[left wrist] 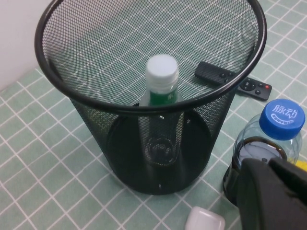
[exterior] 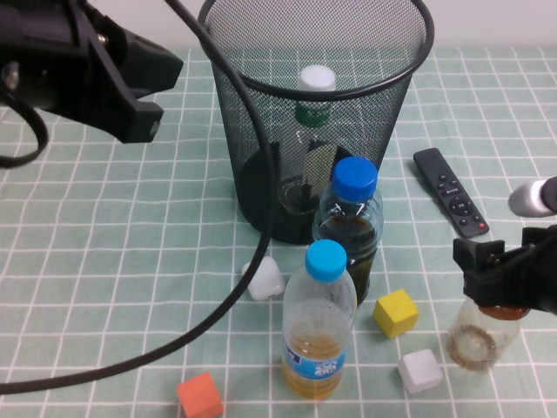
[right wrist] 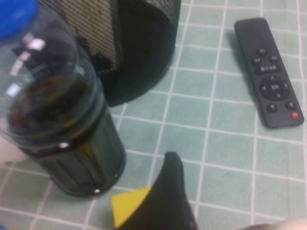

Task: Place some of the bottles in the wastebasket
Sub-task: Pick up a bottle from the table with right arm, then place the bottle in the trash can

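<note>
**Mia:** Where is the big round black wire-mesh wastebasket [exterior: 318,131]?

**Ben:** At the top middle of the high view, standing on the table [exterior: 113,261] with its green checked cloth. Inside it stands a small clear plastic bottle with a white cap and a green neck label [exterior: 315,91] — upright, cap just under the rim.

**Mia:** And the other little bottle?

**Ben:** The squat brown-tinted bottle [exterior: 480,338] is at the lower right of the high view, standing on the table. The right claw [exterior: 505,274] hangs above the table and hides the cap. It is open.

**Mia:** What about the left claw?

**Ben:** The left claw [exterior: 144,87] hangs at the upper left, above the table, left of the wastebasket. It is closed.

**Mia:** What else is there?

**Ben:** Two blue-capped bottles — a dark one [exterior: 350,226] touching the front of the wastebasket, and a clear one with orange drink [exterior: 319,322] in front of it. A black remote control [exterior: 451,192] lies to the right of the wastebasket. There is a yellow block [exterior: 396,313], an orange block [exterior: 200,396] and two white blocks [exterior: 264,279] near the bottom. A black cable [exterior: 235,279] curves across the left side.
</note>
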You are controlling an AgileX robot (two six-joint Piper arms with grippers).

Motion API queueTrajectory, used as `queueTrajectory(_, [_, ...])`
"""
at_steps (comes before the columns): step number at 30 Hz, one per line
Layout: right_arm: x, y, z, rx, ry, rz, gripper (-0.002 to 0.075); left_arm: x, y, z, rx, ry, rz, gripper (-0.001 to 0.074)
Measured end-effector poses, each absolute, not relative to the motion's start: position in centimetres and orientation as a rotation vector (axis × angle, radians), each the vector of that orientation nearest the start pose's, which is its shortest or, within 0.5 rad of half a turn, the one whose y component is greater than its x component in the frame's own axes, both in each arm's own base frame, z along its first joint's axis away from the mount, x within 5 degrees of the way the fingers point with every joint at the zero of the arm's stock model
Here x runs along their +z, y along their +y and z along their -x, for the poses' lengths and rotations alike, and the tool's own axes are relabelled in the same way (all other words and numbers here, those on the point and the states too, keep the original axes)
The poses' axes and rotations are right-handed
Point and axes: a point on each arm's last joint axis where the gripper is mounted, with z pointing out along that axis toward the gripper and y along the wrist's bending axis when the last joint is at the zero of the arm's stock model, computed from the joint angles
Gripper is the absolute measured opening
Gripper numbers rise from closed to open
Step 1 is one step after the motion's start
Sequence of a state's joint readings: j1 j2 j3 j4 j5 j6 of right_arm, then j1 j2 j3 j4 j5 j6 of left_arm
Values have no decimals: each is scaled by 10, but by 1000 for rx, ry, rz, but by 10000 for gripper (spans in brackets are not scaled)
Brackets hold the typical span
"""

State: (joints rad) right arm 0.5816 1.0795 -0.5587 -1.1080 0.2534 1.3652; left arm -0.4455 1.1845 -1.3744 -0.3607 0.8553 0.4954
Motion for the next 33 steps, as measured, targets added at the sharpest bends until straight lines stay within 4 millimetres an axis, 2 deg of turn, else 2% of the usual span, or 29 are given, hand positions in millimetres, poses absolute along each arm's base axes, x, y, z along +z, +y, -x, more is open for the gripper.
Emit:
queueTrajectory(5, [241, 104, -199, 208, 2169, 216, 552, 443, -125, -205, -401, 1937, -880, -3])
queueTrajectory(7, [236, 106, -202, 192, 2187, 228, 517, 443, -125, -205, -401, 1939, -881, -3])
queueTrajectory(10, [232, 107, -204, 178, 2198, 243, 365, 444, -124, -204, -399, 1934, -886, -3])
queueTrajectory(11, [232, 107, -204, 177, 2197, 246, 286, 445, -124, -202, -396, 1928, -890, -3])
queueTrajectory(14, [235, 104, -204, 151, 2185, 233, 288, 447, -118, -191, -379, 1895, -895, -3])
queueTrajectory(16, [248, 100, -205, 116, 2161, 181, 288, 446, -109, -176, -353, 1851, -867, -3])
queueTrajectory(19, [283, 88, -207, -27, 2138, 110, 288, 437, -93, -152, -317, 1765, -801, -3])
queueTrajectory(23, [355, 81, -211, -155, 2086, 99, 288, 414, -77, -126, -304, 1697, -732, -3])
queueTrajectory(29, [487, 83, -217, -99, 1789, 110, 288, 380, -65, -101, -317, 1709, -700, -3])
queueTrajectory(30, [506, 86, -218, -77, 1747, 129, 288, 377, -64, -99, -319, 1711, -698, -3])
queueTrajectory(33, [546, 104, -229, 15, 1665, 214, 287, 366, -60, -92, -332, 1722, -683, -3])
